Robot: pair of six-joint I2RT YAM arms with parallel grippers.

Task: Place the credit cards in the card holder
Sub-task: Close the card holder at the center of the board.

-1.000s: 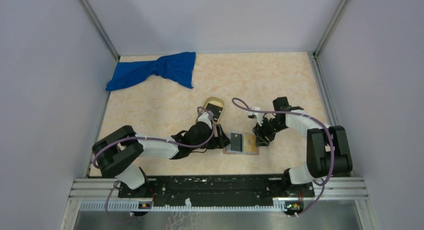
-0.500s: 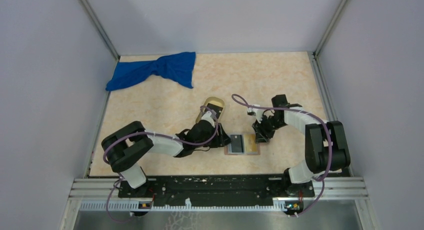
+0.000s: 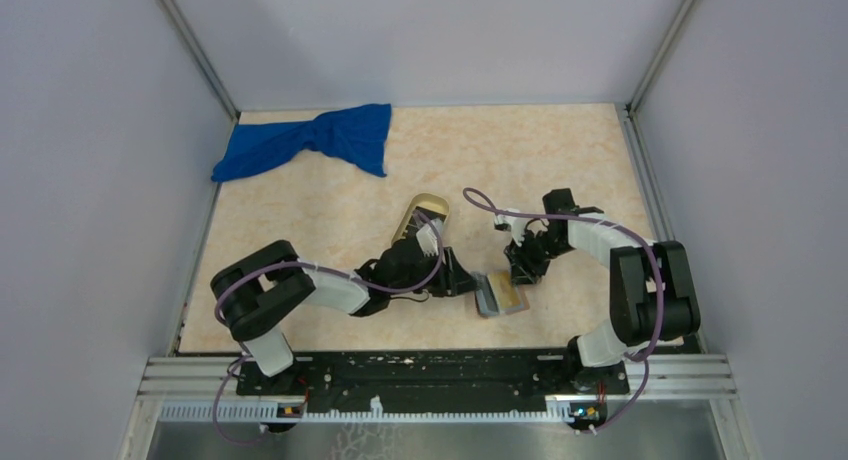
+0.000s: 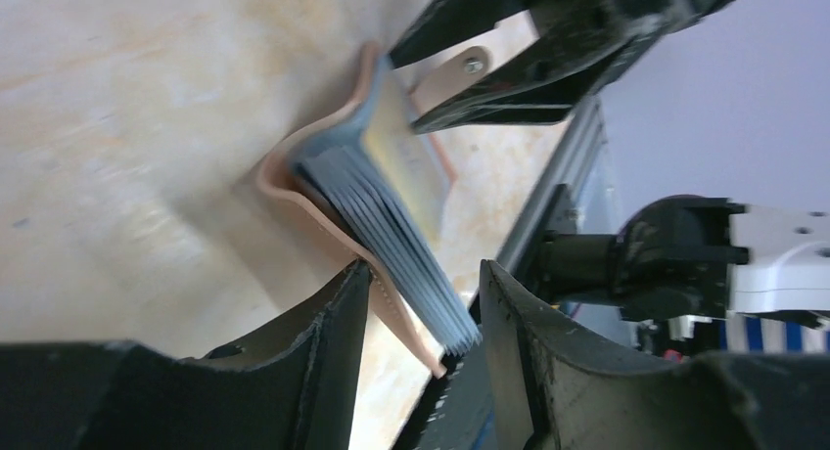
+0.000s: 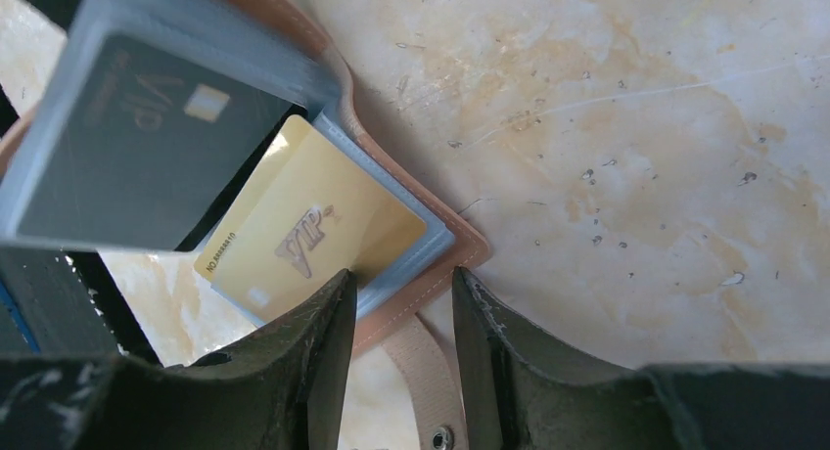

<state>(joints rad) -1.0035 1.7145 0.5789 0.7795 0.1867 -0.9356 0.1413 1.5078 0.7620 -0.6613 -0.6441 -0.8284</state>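
Note:
The card holder (image 3: 500, 296), reddish-brown outside and blue-grey inside, lies half folded near the table's front. In the left wrist view its near flap (image 4: 391, 245) stands up between the jaws of my open left gripper (image 4: 421, 274), leather against one finger. My left gripper (image 3: 463, 278) is at its left side. My right gripper (image 3: 524, 270) is open over its right corner (image 5: 460, 240) and strap. A nearly black card (image 5: 137, 147) sits in a sleeve of the raised flap. A gold card (image 5: 313, 230) sits in a lower sleeve.
An oval tan tray (image 3: 420, 216) stands just behind my left wrist. A blue cloth (image 3: 310, 140) lies at the back left. The table's metal front rail (image 4: 577, 176) runs close behind the card holder in the left wrist view.
My left gripper has moved right and lifted the holder's left flap, so the flat open holder is now half folded and turned a little. My right gripper has barely moved.

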